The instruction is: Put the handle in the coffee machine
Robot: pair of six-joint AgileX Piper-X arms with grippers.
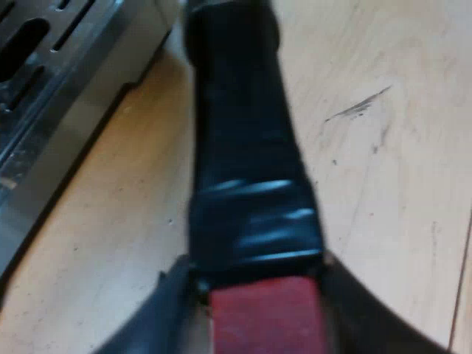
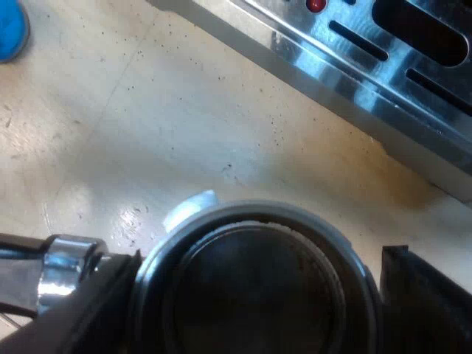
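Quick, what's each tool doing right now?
Left tool: closed on the handle.
Right tool: at the metal holder, grip cannot be told.

The handle's red end [image 1: 267,318], the holder's basket [image 2: 251,295] and a blue object [image 2: 10,29] all run out of view.

the holder [image 1: 247,169] is sitting loose, not locked into the espresso machine [image 1: 51,81]. its dark handle is running close beside the machine's slotted steel tray. the handle's red end is resting pinched between the black fingers of the left gripper [image 1: 265,324]. the holder's round metal basket [image 2: 254,284] is facing up, showing a dark inside, with a shiny neck [image 2: 63,273] joining it to the handle.
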